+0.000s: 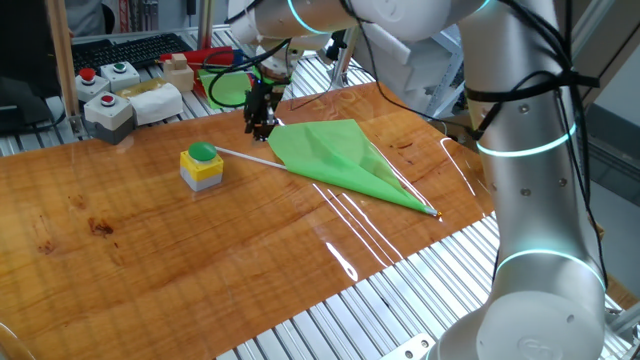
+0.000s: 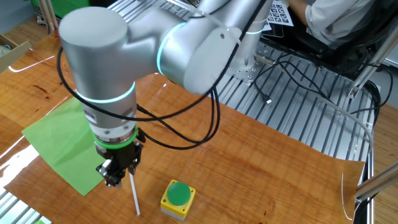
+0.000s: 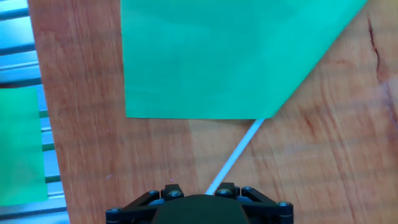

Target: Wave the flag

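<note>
The flag [image 1: 335,152] lies flat on the table [image 1: 150,260], its green sheet spread to the side away from the button box [image 1: 201,166]. The white stick [image 1: 245,156] comes out of the sheet and runs toward the box; its free end stops just beside the box without touching it, as far as I can see. This bare part of the stick is the natural place to take the flag, because the sheet itself is thin and would only fold.

The gripper [image 2: 117,175] hangs low over the stick, near the corner where the sheet begins, on the flag's side of the box. It points straight down, which suits a thin rod lying on a flat surface. In the hand view the stick [image 3: 235,157] passes up to the middle of the fingers [image 3: 227,190], so the hand seems lined up on it. The fingers are not yet closed on the stick but stand partly open above it.

My judgement is that the task is at its beginning: the flag is not yet lifted and no waving can start before the stick is held firmly. A second, smaller green sheet [image 1: 228,86] lies far behind the box and is not involved.
</note>
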Robot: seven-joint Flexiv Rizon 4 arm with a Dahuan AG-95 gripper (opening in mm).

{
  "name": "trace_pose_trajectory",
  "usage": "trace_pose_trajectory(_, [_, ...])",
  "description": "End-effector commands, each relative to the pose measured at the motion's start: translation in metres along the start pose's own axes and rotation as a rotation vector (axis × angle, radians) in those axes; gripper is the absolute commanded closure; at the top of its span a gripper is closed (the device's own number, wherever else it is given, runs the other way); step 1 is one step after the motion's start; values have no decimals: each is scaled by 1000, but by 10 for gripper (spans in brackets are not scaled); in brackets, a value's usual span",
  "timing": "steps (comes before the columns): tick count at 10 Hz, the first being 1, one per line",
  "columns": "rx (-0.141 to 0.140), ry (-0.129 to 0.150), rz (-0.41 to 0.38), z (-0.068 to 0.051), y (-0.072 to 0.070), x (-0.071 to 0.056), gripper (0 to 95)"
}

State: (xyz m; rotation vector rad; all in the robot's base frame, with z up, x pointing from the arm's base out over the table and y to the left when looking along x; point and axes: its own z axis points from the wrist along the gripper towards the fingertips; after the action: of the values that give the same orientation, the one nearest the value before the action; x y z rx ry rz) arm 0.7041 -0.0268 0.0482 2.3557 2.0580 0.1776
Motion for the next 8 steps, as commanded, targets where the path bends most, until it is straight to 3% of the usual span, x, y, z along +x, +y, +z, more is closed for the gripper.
trace_pose_trajectory(1, [5,2,5,10,2,1,380])
trace_pose_trajectory(8, [4,14,8,32,-12,4,380])
